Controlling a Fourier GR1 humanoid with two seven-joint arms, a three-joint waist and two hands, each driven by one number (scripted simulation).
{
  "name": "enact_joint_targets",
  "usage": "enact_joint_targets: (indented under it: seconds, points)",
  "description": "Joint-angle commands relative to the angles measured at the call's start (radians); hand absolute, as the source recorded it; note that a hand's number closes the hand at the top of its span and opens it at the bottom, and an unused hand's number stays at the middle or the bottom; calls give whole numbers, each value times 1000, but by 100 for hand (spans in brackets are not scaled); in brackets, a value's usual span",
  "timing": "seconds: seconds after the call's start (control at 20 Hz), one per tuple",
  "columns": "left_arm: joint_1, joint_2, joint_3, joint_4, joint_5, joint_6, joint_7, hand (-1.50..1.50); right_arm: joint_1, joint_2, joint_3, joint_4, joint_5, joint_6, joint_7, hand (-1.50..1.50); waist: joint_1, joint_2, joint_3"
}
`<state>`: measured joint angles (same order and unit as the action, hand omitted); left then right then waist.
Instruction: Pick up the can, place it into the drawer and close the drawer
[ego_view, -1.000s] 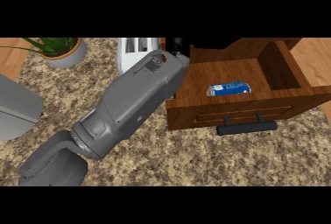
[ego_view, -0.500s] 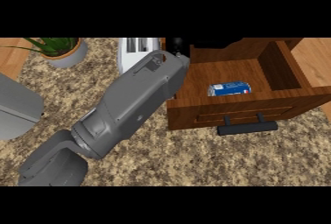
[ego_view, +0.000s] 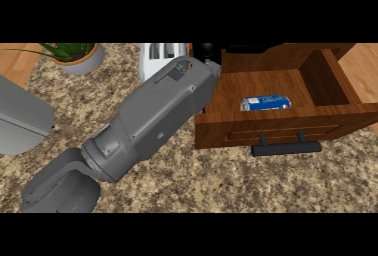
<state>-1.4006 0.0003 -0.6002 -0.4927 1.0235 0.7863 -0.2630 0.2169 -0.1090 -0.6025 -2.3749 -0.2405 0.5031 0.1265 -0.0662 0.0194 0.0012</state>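
while can (ego_view: 266, 103) lies in drawer (ego_view: 347, 120) | left hand (ego_view: 210, 50) up-left, apart | hand state: cannot tell

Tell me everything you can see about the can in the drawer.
The can is small and blue, with a white band and a touch of red on its label, and it looks like metal. It lies on its side, its length running left to right, on the floor of the open wooden drawer, close behind the drawer's front wall. Whether it touches that wall cannot be told. Nothing holds it, and nothing else lies in the drawer beside it.
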Motion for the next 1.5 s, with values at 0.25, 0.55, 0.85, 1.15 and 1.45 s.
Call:
enact_joint_targets:
  seconds: [0.25, 0.55, 0.85, 1.15, 1.45]
  points:
    - [0, 0, -19, -33, 36, 28, -31, -150, -159, -4, 211, 17, 446, -34, -58, -150, 40, -3, 0]
    - [-5, 0, -5, -25, 36, 24, -8, -150, -201, 29, 429, 75, 779, -107, -123, -150, 57, -8, -1]
    - [3, 72, 8, -30, 3, -48, 53, -150, -407, 19, 542, 286, 1000, -238, -101, -150, 91, -14, -2]
    - [29, 38, 14, -65, -37, 39, 48, -150, -525, -8, 620, 580, 1161, -330, -186, -150, 91, -15, -1]
    - [82, 122, -6, -180, -61, 34, 129, -150, -694, -57, 650, 811, 1294, -360, -182, -150, 115, -21, -2]
